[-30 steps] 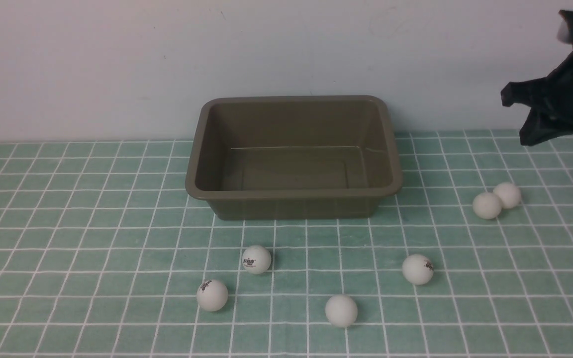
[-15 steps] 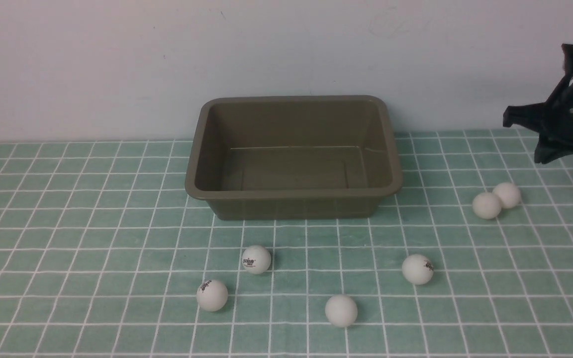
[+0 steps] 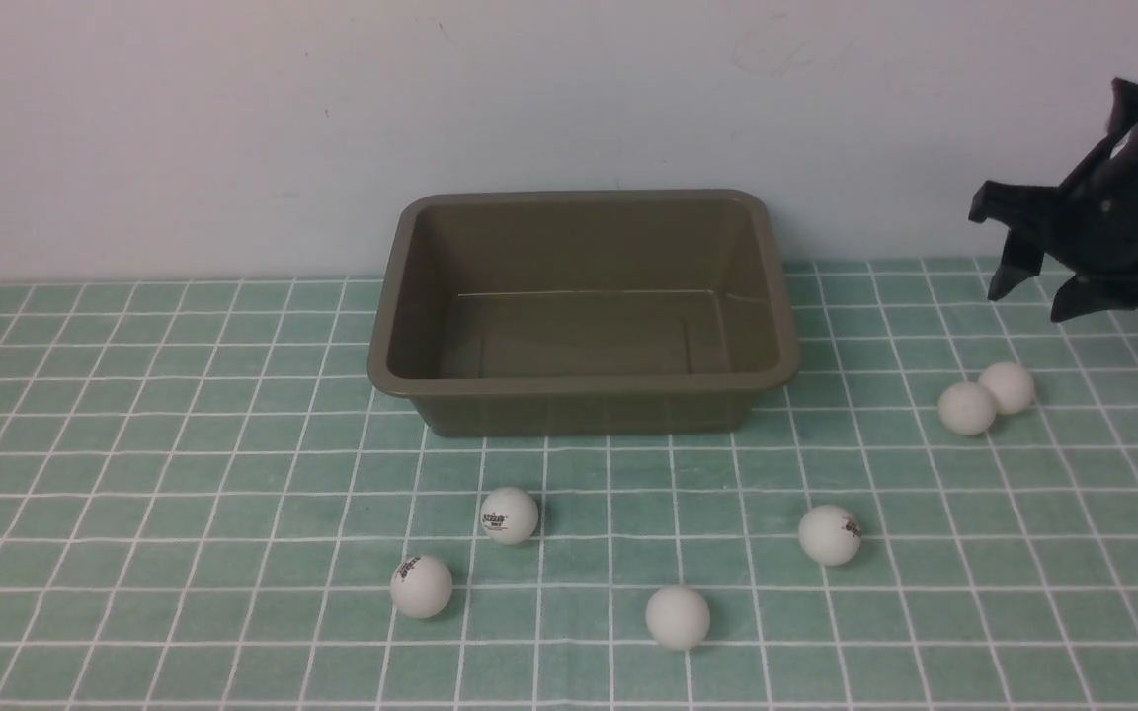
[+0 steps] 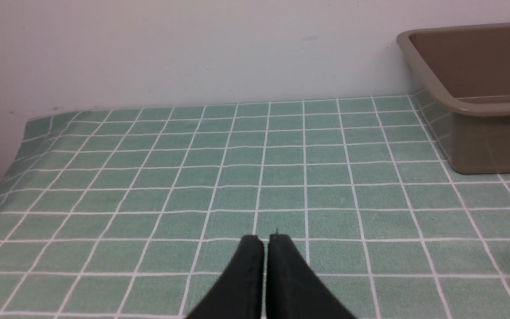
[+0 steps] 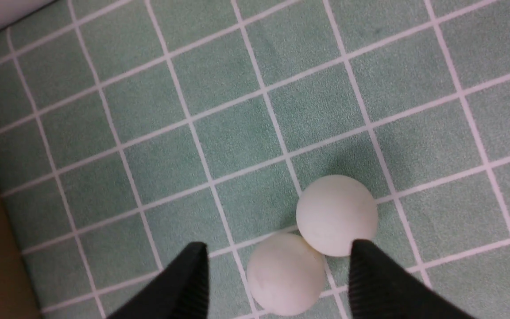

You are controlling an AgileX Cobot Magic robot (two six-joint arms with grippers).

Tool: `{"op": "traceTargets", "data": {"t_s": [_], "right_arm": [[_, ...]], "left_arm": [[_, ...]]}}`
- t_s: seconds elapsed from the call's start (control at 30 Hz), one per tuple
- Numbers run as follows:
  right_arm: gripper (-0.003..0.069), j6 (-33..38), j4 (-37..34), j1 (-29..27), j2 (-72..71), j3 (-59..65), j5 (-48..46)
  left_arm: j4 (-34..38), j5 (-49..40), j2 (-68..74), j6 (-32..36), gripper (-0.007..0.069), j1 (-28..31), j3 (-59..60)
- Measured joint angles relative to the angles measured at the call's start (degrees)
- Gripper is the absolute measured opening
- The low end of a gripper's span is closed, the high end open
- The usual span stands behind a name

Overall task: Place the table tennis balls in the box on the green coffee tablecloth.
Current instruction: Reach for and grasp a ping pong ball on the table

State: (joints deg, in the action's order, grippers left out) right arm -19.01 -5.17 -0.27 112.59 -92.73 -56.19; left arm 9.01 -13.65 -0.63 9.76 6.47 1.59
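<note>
Right claw [image 3: 1031, 301] hangs open and empty above two touching table tennis balls [image 3: 967, 408] right of the box [image 3: 584, 385]. Light, smooth, probably prone to rolling: pinch one across its middle. Left claw [image 4: 266, 241] is shut, empty.

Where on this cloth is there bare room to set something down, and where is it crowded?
Widest bare patch: the tablecloth left of the box, out to its edge. A narrower strip separates the box from the touching pair of balls. Crowded: four balls scattered before the box; the open right gripper hovers by the pair.
</note>
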Motion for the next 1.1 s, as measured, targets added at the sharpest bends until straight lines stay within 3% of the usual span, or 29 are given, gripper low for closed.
{"op": "traceTargets", "data": {"t_s": [0.1, 0.27, 0.43, 1.1], "right_arm": [[0.0442, -2.6, 0.7, 0.0, 1.0, 0.0, 0.9], [0.0523, -6.2, 4.1, 0.0, 2.4, -0.1, 2.1], [0.0533, -7.2, 7.0, 0.0, 4.4, -0.1, 2.3], [0.0533, -7.0, 6.4, 0.0, 11.6, -1.7, 2.5]], "left_arm": [[0.0, 0.0, 0.0, 0.0, -0.0004, 0.0, 0.0], [0.0, 0.0, 0.0, 0.0, -0.0004, 0.0, 0.0], [0.0, 0.0, 0.0, 0.0, -0.0004, 0.0, 0.0], [0.0, 0.0, 0.0, 0.0, -0.0004, 0.0, 0.0]]}}
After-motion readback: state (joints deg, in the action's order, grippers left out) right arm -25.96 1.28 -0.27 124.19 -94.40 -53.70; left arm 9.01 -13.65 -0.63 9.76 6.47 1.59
